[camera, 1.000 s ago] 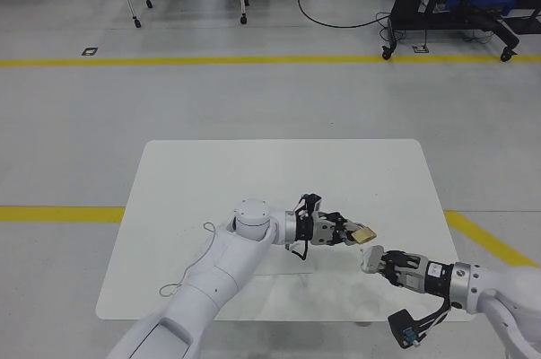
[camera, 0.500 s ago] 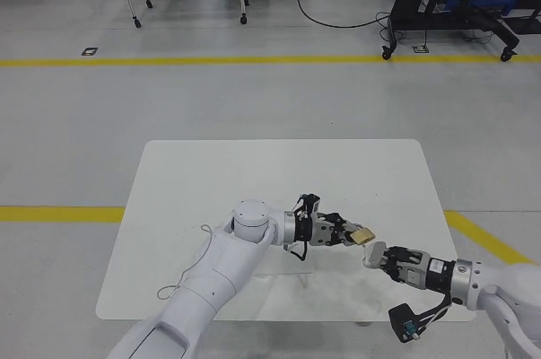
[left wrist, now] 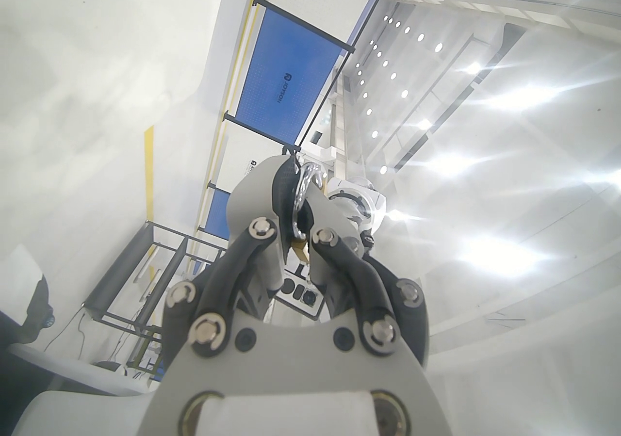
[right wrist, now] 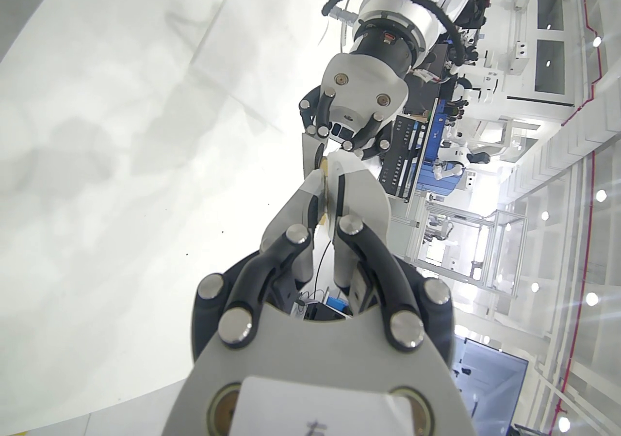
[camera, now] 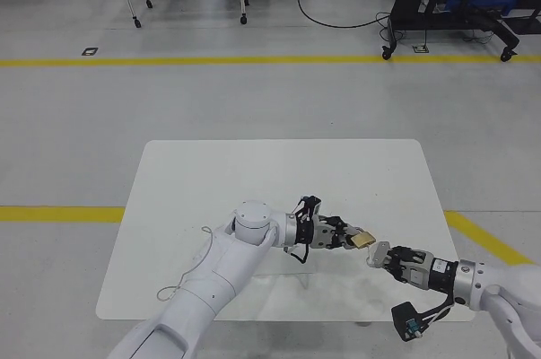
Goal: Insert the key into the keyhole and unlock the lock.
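Above the front right part of the white table [camera: 207,179], my left gripper [camera: 349,238] is shut on a brass padlock [camera: 365,239]. In the left wrist view the padlock's silver shackle [left wrist: 303,193] sits clamped between the fingers of this gripper [left wrist: 296,210]. My right gripper [camera: 378,255] faces it from the right, tips right at the padlock's lower end. In the right wrist view this gripper [right wrist: 324,198] is shut on a thin brass key [right wrist: 323,210], which points at the padlock [right wrist: 324,165] held by the left gripper [right wrist: 315,152]. Whether the key's tip is in the keyhole is hidden.
A thin white cord [camera: 194,269] trails along the left arm to the table's front left. Yellow floor lines [camera: 55,214] run beside the table. Both grippers hang over the table's right half.
My right gripper has crept slightly toward the padlock. The left gripper with the padlock has dipped a little toward it. Both holds are unchanged.
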{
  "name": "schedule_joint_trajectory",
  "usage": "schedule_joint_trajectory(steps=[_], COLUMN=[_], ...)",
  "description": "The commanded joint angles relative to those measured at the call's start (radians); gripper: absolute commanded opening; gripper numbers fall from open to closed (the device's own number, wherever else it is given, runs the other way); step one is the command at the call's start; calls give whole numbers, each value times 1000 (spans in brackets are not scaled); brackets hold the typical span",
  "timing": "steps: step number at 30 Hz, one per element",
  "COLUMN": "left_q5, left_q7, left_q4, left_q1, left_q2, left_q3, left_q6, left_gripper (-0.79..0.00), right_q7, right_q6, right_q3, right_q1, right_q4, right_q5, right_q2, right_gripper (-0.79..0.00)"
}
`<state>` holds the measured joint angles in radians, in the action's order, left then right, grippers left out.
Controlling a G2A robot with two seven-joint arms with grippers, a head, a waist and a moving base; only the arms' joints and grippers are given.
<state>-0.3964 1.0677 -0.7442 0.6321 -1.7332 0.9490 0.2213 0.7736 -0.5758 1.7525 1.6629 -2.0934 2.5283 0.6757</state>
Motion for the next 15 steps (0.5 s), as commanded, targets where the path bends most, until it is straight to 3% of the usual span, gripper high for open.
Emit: schedule_joint_trajectory(steps=[1,15], left_q5=[-1,-10], left_q7=[1,2], left_q4=[-2,-11], left_q1=[1,0], left_q2=[1,8], left_q3=[-2,-4], left_q6=[2,6], left_gripper=[-785,-785], right_q7=[0,8], right_q6=[-1,-5], right_q3=[0,-2], right_q1=[1,-5], right_q4=[1,6], right_q5=[0,8], right_q2=[-1,-7], right_gripper=[-785,-785])
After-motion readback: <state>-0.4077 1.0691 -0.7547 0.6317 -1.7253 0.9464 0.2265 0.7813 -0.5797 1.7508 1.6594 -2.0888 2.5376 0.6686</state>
